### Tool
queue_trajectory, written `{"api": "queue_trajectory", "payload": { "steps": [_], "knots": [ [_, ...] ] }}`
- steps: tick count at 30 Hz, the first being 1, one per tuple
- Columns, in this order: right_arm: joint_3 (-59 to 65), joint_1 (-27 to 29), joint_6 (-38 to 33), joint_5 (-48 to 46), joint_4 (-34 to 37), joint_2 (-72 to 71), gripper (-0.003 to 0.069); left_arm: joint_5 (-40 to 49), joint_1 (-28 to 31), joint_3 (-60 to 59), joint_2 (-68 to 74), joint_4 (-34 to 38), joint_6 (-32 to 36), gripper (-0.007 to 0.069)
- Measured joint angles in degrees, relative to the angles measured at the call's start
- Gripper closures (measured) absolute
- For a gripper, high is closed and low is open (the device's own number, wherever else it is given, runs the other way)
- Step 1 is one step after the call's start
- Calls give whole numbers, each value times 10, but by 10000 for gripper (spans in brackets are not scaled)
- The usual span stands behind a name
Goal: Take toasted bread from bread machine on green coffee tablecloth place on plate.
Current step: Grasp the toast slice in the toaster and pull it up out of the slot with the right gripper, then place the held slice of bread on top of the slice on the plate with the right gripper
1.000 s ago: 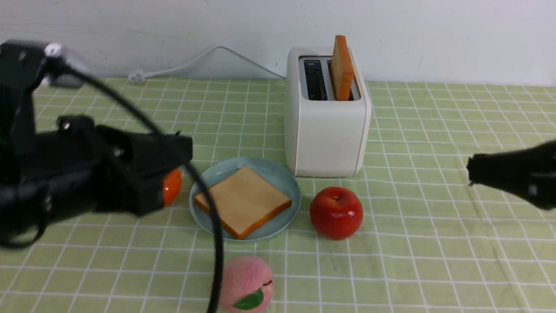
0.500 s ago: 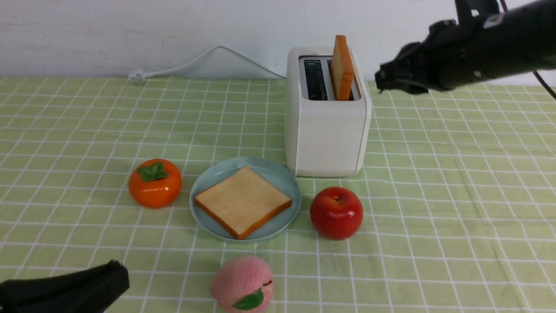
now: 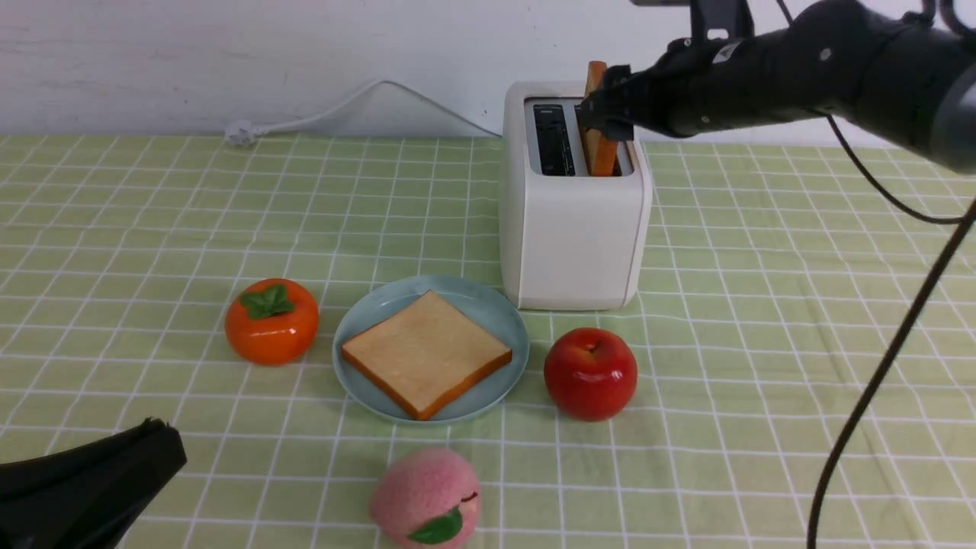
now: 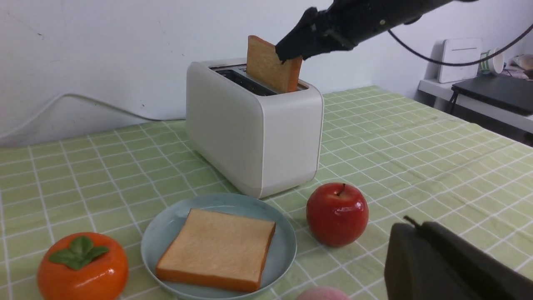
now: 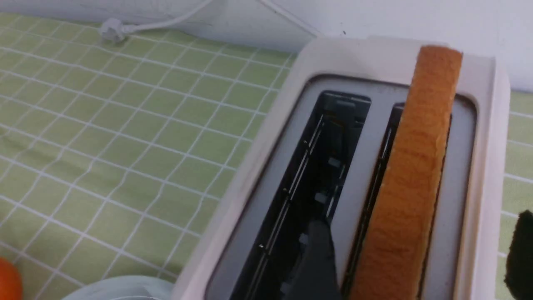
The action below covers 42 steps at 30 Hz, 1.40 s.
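While one toasted slice [image 3: 425, 352] already lies flat on the plate [image 3: 499, 316], well below my right gripper [image 3: 604, 114], the second slice [image 5: 416, 166] stands upright in the bread machine [image 3: 572, 244] slot. My fingers [image 5: 316, 262] are spread to either side of it, not yet pinching. So half is done, and I judge that gripping, lifting and carrying remain. A red apple [image 3: 590, 374] sits just beside the plate on the green coffee tablecloth [image 3: 762, 305], with a persimmon [image 3: 271, 320] and peach [image 3: 427, 496] near. None blocks the lift. My left gripper [image 3: 156, 450] rests pressed together, far off.
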State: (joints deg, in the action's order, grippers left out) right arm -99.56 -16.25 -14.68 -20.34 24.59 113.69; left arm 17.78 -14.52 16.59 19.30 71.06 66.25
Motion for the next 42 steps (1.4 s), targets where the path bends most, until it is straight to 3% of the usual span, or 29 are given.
{"api": "queue_trajectory", "payload": {
  "steps": [6, 10, 13, 22, 29, 32, 35, 39, 42],
  "knots": [
    [0, -1, 0, 11, -12, 16, 284, 0, 0, 0, 0, 0, 0, 638],
    [-1, -3, 0, 23, -12, 16, 468, 0, 0, 0, 0, 0, 0, 638],
    [-1, -4, 0, 25, -12, 15, 536, 0, 0, 0, 0, 0, 0, 638],
    [-1, -4, 1, 2, 18, -69, 540, 0, 0, 0, 0, 0, 0, 638],
    [-4, -8, 1, -187, 86, -176, 540, -15, 0, 0, 0, 0, 0, 637],
    [12, -39, 0, -252, 126, -179, 540, -35, 0, 0, 0, -9, 0, 637],
    [50, -98, -16, -244, 152, -164, 540, -44, 0, 0, 0, -15, 0, 636],
    [85, -168, -25, -167, 169, -117, 540, -45, 0, 0, 0, -15, 0, 634],
    [89, -188, -26, -114, 183, -77, 540, -45, 0, 0, 0, -15, 0, 634]
  ]
}}
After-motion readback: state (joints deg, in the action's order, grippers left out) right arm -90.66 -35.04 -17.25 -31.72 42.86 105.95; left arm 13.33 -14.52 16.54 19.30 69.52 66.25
